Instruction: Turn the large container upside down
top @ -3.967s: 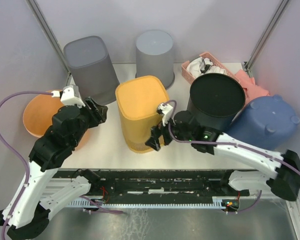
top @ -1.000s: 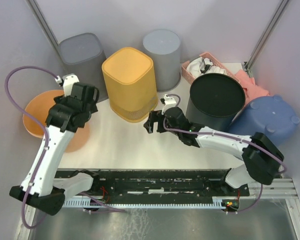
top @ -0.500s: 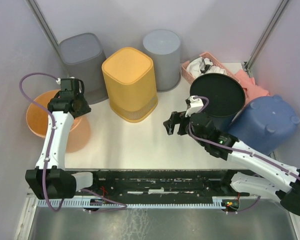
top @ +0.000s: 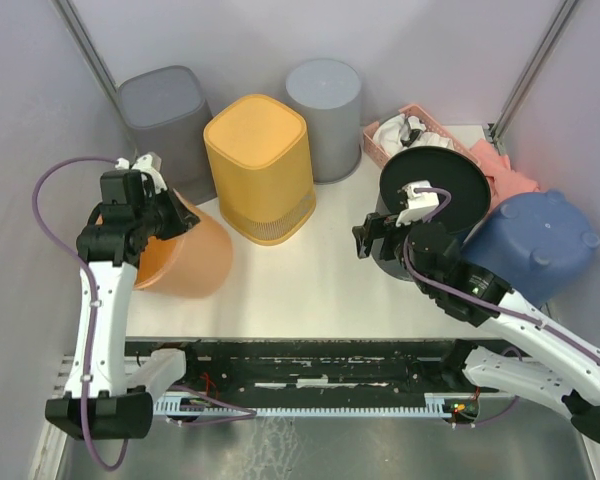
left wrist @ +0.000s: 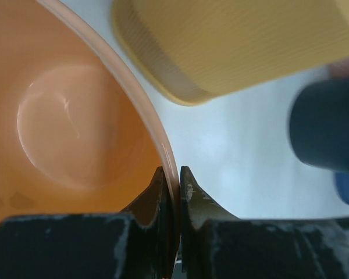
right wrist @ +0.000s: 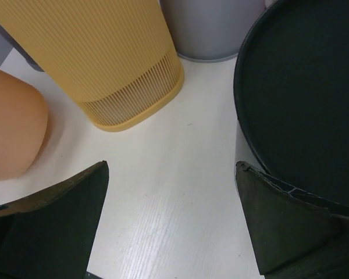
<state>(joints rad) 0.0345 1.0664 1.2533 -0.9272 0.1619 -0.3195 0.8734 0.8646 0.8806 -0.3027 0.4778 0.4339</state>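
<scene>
The large container is an orange tub [top: 192, 260] at the left of the table, tipped over with its base pointing right and its mouth toward the left wall. My left gripper [top: 150, 222] is shut on its rim. In the left wrist view the thin rim [left wrist: 173, 174] is pinched between both fingers, with the tub's smooth inside [left wrist: 64, 133] to the left. My right gripper [top: 366, 240] hangs open beside the black bin, holding nothing. In the right wrist view the gripper [right wrist: 171, 197] shows only bare table between its fingers, and the orange tub [right wrist: 11, 128] lies at far left.
A yellow ribbed bin [top: 258, 165] stands upside down just right of the tub. Behind are a dark grey bin [top: 163, 110] and a light grey cylinder [top: 325, 110]. A black bin [top: 435, 195], a blue tub [top: 535, 245] and a pink basket [top: 415, 125] crowd the right side.
My left gripper closed on the orange tub's rim and tipped the tub up and to the right. My right arm drew back from the yellow bin toward the black bin, still open.
</scene>
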